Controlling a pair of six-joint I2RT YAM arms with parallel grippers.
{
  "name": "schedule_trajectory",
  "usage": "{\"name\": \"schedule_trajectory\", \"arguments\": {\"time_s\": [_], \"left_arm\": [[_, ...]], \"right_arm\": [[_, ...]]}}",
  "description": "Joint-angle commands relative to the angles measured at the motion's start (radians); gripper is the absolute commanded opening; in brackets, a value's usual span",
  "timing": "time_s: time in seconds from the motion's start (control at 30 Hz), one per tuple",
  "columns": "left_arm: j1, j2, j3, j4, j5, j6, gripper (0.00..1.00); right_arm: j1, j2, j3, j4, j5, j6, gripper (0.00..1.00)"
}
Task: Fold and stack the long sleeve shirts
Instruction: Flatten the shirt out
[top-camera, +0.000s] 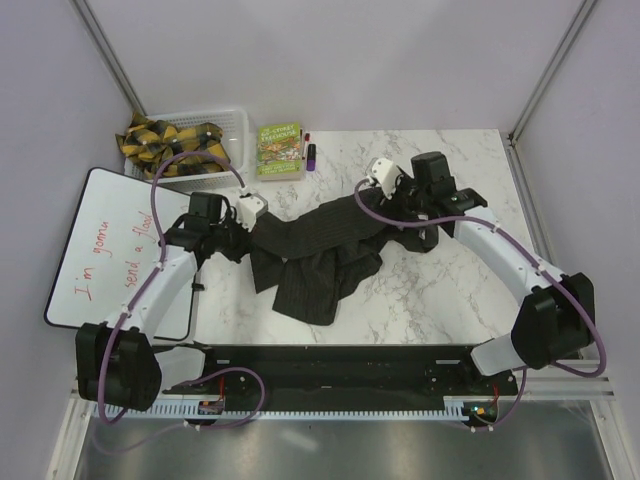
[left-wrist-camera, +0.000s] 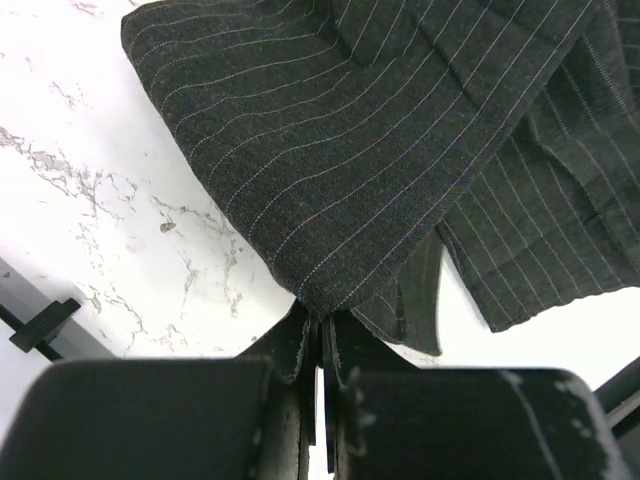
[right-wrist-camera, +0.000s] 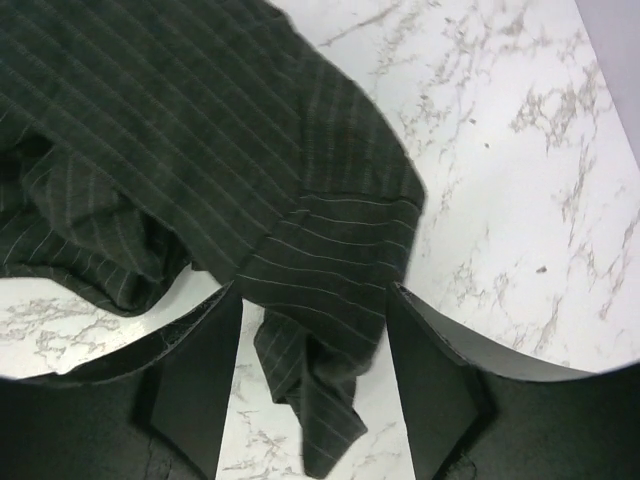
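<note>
So there's just the one long sleeve shirt (top-camera: 318, 258) out right now, dark charcoal with thin pinstripes, lying in a crumpled heap roughly in the middle of the marble table (top-camera: 450, 280), not folded at all. One bit trails off toward the upper right and the bulk sags down toward the near edge. The left gripper (top-camera: 252, 230) is at the left edge of the heap, and in its wrist view the left gripper (left-wrist-camera: 322, 325) is clamped tight on a rounded fold of the shirt (left-wrist-camera: 380, 150), with the jaws pressed together on the cloth and the white table (left-wrist-camera: 80, 200) off to the side. The right gripper (top-camera: 408, 212) sits over the upper right end of the cloth. From its own camera the right gripper (right-wrist-camera: 313, 290) is spread wide, with a sleeve cuff of the shirt (right-wrist-camera: 200, 130) lying between the jaws. They don't look like they're pinching it. Other stuff on the table: a whiteboard (top-camera: 120, 250) with red scribble on the left, a white basket (top-camera: 232, 128) at the back left holding some yellow and black fabric, plus a green book (top-camera: 280, 150) with a couple of markers (top-camera: 309, 152) just beside it.
</note>
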Motion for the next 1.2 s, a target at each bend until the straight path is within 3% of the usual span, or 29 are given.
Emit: {"name": "schedule_trajectory", "arguments": {"time_s": [0.0,0.23,0.4,0.67,0.93,1.17], "left_arm": [[-0.008,0.003,0.061,-0.084,0.048,-0.051,0.02],[-0.007,0.01,0.11,-0.117,0.034,-0.077,0.02],[-0.007,0.0,0.147,-0.146,0.025,-0.083,0.02],[-0.007,-0.011,0.183,-0.176,0.025,-0.103,0.02],[0.007,-0.025,0.191,-0.192,0.02,-0.1,0.02],[0.01,-0.028,0.205,-0.202,0.036,-0.119,0.02]], "right_arm": [[0.095,-0.062,-0.127,0.104,-0.012,-0.123,0.66],[0.141,-0.028,-0.175,0.172,0.181,-0.216,0.62],[0.143,-0.077,-0.246,0.199,0.174,-0.334,0.65],[0.144,-0.016,-0.243,0.265,0.211,-0.494,0.62],[0.146,-0.099,-0.275,0.12,0.143,-0.705,0.68],[0.146,-0.03,-0.298,0.239,0.194,-0.768,0.66]]}}
